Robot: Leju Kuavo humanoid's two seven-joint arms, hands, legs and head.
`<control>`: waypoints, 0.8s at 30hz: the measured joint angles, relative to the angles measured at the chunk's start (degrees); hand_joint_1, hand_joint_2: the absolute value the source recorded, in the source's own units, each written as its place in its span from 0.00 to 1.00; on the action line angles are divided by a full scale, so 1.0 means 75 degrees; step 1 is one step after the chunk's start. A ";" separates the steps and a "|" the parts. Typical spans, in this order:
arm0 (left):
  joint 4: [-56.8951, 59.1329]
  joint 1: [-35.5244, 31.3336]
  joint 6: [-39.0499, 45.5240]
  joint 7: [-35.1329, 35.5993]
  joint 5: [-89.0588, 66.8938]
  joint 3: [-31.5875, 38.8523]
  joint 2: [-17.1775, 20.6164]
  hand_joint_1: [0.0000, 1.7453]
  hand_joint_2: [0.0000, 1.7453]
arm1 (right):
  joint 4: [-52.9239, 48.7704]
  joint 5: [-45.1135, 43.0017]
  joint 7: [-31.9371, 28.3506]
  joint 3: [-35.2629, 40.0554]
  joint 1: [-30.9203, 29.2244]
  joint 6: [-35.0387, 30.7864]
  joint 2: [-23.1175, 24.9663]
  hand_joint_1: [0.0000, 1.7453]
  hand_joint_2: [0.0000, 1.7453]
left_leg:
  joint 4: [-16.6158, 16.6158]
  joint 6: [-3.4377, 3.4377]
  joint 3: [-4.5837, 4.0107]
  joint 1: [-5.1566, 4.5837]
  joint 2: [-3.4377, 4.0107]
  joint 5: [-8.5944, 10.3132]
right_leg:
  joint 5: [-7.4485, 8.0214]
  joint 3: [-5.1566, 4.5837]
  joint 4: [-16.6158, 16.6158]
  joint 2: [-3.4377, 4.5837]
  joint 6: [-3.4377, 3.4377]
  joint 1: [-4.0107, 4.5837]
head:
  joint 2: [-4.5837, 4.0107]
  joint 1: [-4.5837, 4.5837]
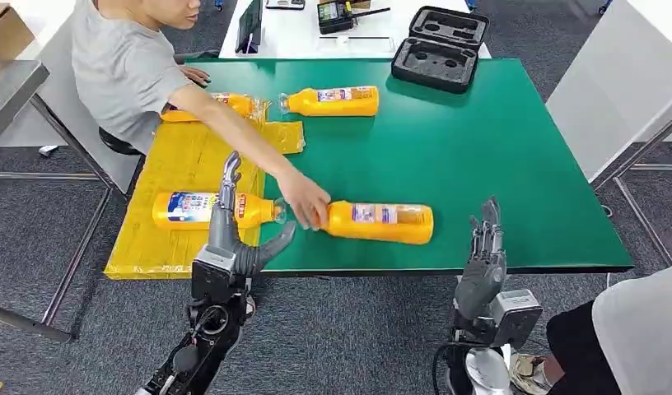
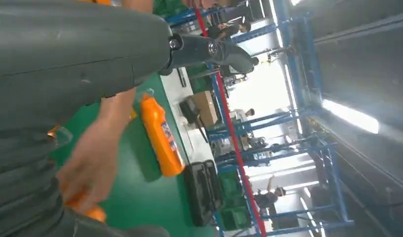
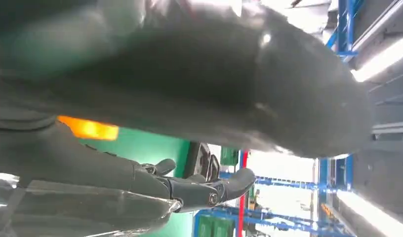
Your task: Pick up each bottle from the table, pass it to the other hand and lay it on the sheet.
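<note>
Both robot hands — left (image 1: 234, 239), right (image 1: 483, 255) — splayed and empty; head view alone: 2 bottles (image 1: 203, 208) on yellow sheet (image 1: 193, 156).

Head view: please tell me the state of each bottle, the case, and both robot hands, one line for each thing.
Near bottle: lying on the green table, a person's hand on its neck.
Far bottle: lying on the table.
Front sheet bottle: lying on the yellow sheet.
Back sheet bottle: lying at the sheet's far end.
Black case: open.
Left hand: open, holds nothing.
Right hand: open, holds nothing.
</note>
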 measured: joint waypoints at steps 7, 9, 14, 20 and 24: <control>-0.0073 0.0004 0.0012 0.0000 0.0047 -0.0058 0.0009 0.00 1.00 | 0.0003 0.0079 0.0000 -0.0032 -0.0004 0.0058 -0.0023 0.00 0.00 | 0.0000 0.0000 0.0000 0.0000 0.0000 0.0000 | 0.0000 0.0001 0.0001 0.0000 0.0000 0.0000 | 0.0000 0.0000; -0.0105 0.0004 0.0015 0.0000 0.0079 -0.0114 0.0018 0.00 1.00 | 0.0017 0.0305 0.0000 -0.0058 -0.0014 -0.0029 -0.0023 0.00 0.00 | 0.0000 0.0000 -0.0001 0.0000 0.0000 0.0000 | 0.0000 0.0001 0.0001 0.0000 0.0000 -0.0001 | 0.0000 0.0000; -0.0108 0.0009 0.0003 0.0000 0.0084 -0.0204 0.0017 0.00 1.00 | 0.0184 0.1371 0.0003 -0.0029 -0.0177 -0.0519 -0.0114 0.00 0.00 | 0.0000 0.0000 -0.0002 0.0000 0.0000 0.0000 | 0.0000 0.0002 0.0001 0.0000 0.0000 -0.0001 | 0.0000 0.0003; -0.0315 0.0149 0.0090 0.0000 0.0326 -0.0335 0.0035 0.00 1.00 | 0.0907 0.3029 0.0003 0.0122 -0.0930 -0.0968 -0.0550 0.00 0.00 | 0.0000 0.0001 -0.0001 0.0000 0.0002 0.0002 | 0.0004 0.0002 0.0001 0.0002 0.0002 -0.0001 | 0.0000 0.0000; -0.0484 0.0251 0.0114 0.0000 0.0516 -0.0332 0.0088 0.00 1.00 | 0.1779 0.3652 0.0012 0.0122 -0.1661 -0.1163 -0.0854 0.00 0.00 | 0.0000 0.0008 -0.0002 -0.0001 0.0000 0.0008 | 0.0005 0.0005 0.0001 -0.0001 0.0003 -0.0001 | 0.0000 0.0003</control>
